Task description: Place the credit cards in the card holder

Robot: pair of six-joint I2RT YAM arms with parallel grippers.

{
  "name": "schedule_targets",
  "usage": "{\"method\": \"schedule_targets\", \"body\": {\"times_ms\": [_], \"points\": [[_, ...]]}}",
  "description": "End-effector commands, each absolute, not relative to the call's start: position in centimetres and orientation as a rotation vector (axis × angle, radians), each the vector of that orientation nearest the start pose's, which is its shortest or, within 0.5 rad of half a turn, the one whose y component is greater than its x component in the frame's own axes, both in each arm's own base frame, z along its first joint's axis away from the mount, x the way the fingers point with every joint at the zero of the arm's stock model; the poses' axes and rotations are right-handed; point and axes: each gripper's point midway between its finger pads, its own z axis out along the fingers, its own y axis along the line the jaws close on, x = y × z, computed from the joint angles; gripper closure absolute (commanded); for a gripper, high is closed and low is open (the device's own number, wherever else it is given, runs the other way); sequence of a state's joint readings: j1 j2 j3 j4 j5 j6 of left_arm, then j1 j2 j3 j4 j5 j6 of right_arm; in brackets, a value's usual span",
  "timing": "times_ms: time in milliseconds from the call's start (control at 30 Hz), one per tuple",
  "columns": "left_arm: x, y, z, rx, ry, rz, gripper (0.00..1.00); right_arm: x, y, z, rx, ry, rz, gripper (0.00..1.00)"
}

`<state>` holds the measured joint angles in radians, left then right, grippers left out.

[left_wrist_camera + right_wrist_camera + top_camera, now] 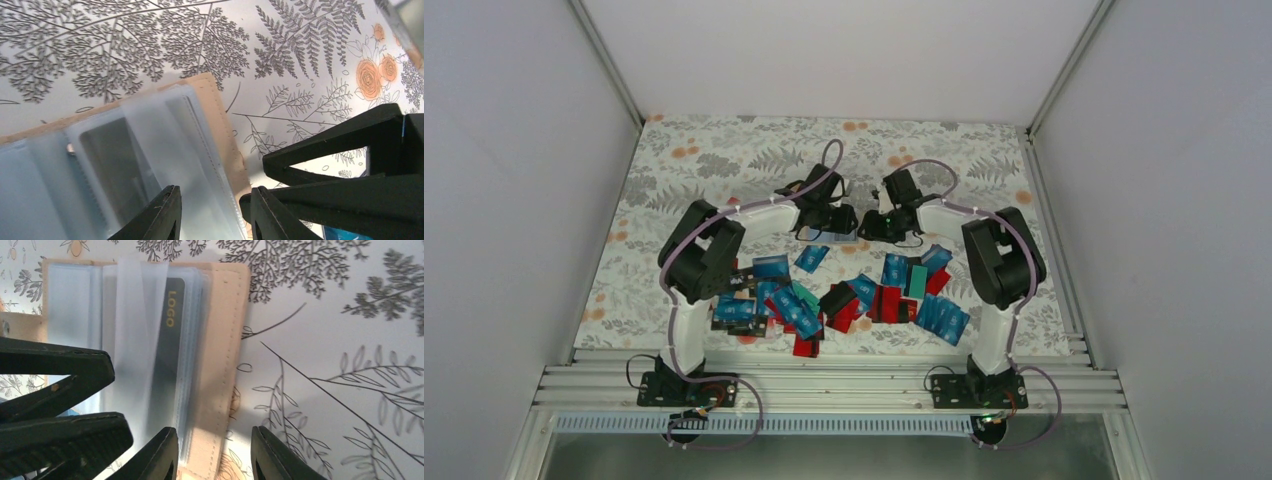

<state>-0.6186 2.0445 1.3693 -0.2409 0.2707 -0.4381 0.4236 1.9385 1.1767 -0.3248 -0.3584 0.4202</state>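
**Both pincers at the open card holder, loose cards heaped behind them**

The credit cards (894,270), blue, red, black and teal, lie in an overlapping heap on the fern-printed counter (724,150), on the arm-base side of the card holder (222,330). One blue one lies just beside the holder. The holder lies open and flat, its beige stitched cover under clear sleeves. One sleeve holds a black card (167,350) with gold lettering. A clear leaf (132,315) stands raised off the stack, partly veiling that card.

The left arm (699,255) and right arm (1004,260) each bend at a raised elbow, and their forearms angle inward so the wrists meet over the holder. The left pincer (215,216) straddles the sleeves at the holder's edge; I cannot tell whether it grips anything. The right pincer (212,455) has its jaws parted around the stitched edge, with one finger clear of it.
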Motion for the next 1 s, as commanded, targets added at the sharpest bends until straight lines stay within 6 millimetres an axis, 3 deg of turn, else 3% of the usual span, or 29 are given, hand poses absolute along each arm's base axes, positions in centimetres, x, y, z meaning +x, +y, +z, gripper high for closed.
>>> {"method": "schedule_targets", "body": {"times_ms": [0, 300, 400, 567, 767, 967], "points": [[39.1, -34.6, 5.0, 0.38, 2.603, -0.753, 0.64, 38.8, 22.6, 4.4, -0.066, 2.687, 0.717, 0.6], [38.5, -36.3, 5.3, 0.431, 2.595, -0.822, 0.64, 39.1, 19.7, 6.4, 0.038, 2.634, 0.664, 0.54], [38.0, -37.2, 7.5, 0.469, 2.547, -0.889, 0.61, 38.8, 19.1, 8.3, 0.039, 2.591, 0.66, 0.52], [36.7, -37.9, 12.3, 0.549, 2.455, -0.936, 0.48, 37.7, 18.8, 11.2, 0.024, 2.537, 0.683, 0.48], [34.1, -36.0, 14.8, 0.6, 2.423, -0.879, 0.35, 35.4, 18.8, 12.6, 0.003, 2.523, 0.751, 0.45], [29.6, -32.3, 12.8, 0.658, 2.487, -0.758, 0.34, 30.8, 19.9, 13.3, -0.053, 2.526, 0.957, 0.42]]}}
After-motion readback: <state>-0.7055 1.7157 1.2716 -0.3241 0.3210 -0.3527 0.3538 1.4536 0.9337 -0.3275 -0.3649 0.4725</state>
